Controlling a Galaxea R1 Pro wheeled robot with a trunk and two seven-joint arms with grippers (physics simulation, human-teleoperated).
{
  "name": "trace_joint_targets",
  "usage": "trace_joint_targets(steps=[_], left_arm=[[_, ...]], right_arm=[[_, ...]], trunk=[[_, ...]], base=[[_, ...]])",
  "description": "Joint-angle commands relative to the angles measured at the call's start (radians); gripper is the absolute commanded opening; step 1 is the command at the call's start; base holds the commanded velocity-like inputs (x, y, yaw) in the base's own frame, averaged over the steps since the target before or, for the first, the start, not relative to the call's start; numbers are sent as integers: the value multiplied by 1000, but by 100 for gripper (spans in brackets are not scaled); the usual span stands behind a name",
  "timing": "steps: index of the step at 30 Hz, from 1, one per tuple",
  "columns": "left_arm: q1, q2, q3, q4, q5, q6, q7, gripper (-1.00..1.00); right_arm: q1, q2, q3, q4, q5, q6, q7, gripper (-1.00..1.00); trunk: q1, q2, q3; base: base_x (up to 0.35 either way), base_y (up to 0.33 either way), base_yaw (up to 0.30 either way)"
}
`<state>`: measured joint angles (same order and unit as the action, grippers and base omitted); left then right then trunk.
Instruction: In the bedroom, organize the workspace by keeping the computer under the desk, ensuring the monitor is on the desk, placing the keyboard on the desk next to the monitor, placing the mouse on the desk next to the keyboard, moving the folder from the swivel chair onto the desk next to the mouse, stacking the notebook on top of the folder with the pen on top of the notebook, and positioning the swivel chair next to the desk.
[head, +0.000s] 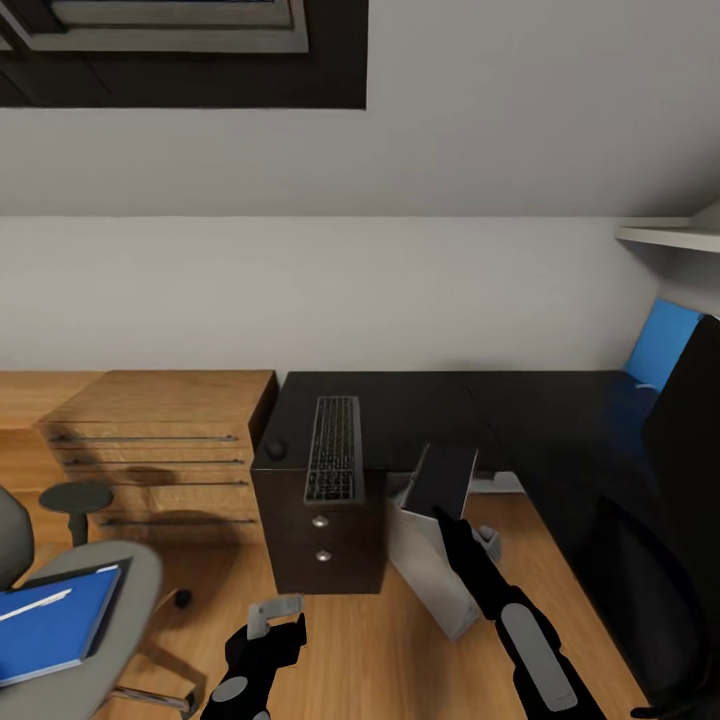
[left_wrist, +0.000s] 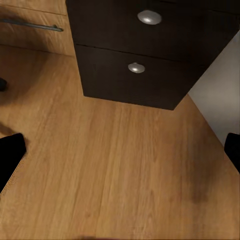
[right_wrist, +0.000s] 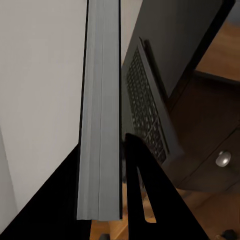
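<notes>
The right gripper (head: 441, 512) is clamping a thin flat slab (head: 444, 478), dark on its face and grey along its edge, probably the notebook, though I cannot tell for sure. It is holding it roughly flat just off the front edge of the desk (head: 520, 420), above the computer (head: 432, 565), which is standing upright on the floor in front of the desk. The left gripper (head: 270, 620) is hanging wide open and empty over the floor in front of the desk's dark drawers (left_wrist: 135, 65). The keyboard (head: 333, 449) and mouse (head: 275, 449) are lying at the desk's left end, while the folder (head: 52, 625) is waiting on the swivel chair (head: 110, 640), well left of the desk. The fingers are pinching only the slab's near edge, so it risks pivoting or slipping during a swing and dropping onto the computer.
</notes>
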<state>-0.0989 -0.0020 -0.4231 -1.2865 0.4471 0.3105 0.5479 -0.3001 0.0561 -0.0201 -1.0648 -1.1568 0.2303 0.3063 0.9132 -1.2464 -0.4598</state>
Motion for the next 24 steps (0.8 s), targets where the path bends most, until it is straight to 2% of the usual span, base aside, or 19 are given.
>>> trace_joint_targets(steps=[1,8,14,18,20,24], left_arm=[[-1,0,-2,-1,7,3,7,100],[-1,0,-2,-2,6,2,7,100],[-1,0,-2,-5,6,-1,5,100],[-1,0,0,-16,8,-1,2,100],[0,-1,5,-58,13,1,3,100],[-1,-2,6,-66,14,1,4,100]], right_arm=[[-1,1,-2,0,-12,12,2,-100],[-1,1,-4,0,-15,59,3,-100],[-1,1,-8,0,-15,65,4,-100],[-1,1,-36,0,-33,66,3,-100],[-1,-1,-54,0,-39,66,2,-100],[-1,-3,-56,0,-40,66,2,-100]], trunk=[[1,-1,-1],[1,-1,-1],[1,-1,-1],[1,-1,-1],[4,-8,-4],[20,-36,-17]], base=[[322,171,0],[321,177,0],[287,135,0],[86,27,0],[17,5,0],[2,1,0]])
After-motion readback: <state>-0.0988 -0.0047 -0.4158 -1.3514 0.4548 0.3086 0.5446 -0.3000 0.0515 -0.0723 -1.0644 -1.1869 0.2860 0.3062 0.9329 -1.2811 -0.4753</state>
